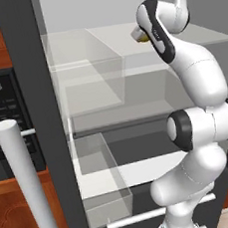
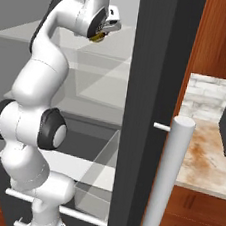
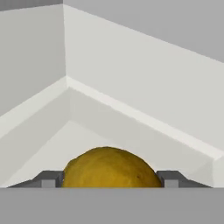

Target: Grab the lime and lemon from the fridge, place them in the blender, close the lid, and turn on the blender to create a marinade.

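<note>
Pinching the lemon point(image 3: 108, 168) across its middle, the gripper point(image 3: 109, 179) jaws hug both sides; it's probably firm, light, slightly slick.

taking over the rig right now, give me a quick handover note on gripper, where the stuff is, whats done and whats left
Gripper: inside the open fridge at an upper shelf, one finger on either side of the lemon; jaws look to be at the fruit, firm grip unconfirmed, lemon not yet lifted.
Lemon: on the white fridge shelf near a back corner, also visible at the hand in the right base view.
Done: fridge door open, arm reached the lemon.
Left: secure and lift the lemon, fetch the lime, load both in the blender, close the lid, switch it on.
</note>
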{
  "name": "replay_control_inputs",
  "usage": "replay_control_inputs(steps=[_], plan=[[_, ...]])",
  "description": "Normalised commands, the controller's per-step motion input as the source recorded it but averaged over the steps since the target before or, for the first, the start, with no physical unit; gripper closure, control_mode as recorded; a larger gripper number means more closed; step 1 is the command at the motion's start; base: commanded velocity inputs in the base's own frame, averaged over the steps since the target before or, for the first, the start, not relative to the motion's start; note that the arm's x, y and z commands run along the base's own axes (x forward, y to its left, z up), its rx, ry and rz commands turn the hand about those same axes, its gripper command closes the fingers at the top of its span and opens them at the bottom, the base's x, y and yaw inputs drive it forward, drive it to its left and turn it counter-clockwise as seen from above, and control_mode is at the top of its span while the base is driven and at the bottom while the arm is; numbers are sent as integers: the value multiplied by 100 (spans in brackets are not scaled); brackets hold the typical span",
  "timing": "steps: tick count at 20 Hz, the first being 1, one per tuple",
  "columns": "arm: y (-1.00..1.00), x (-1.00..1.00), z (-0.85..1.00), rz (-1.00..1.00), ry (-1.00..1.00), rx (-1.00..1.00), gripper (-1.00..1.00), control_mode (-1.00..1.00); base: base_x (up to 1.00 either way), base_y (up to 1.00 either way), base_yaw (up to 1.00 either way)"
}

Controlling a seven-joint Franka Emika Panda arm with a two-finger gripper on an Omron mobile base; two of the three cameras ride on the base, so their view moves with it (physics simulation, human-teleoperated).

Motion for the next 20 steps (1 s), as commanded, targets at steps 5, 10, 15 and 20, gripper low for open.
replay_control_inputs(steps=[5, 10, 15, 20], plan=[[15, -47, 0, 0, -26, 0, 100, -100, 0, 0, 0], [19, -70, 0, -8, -15, 6, 100, -100, 0, 0, 0], [0, -100, 18, -14, -1, 18, 100, -100, 0, 0, 0], [2, -100, 6, -17, 0, 16, 100, -100, 0, 0, 0]])
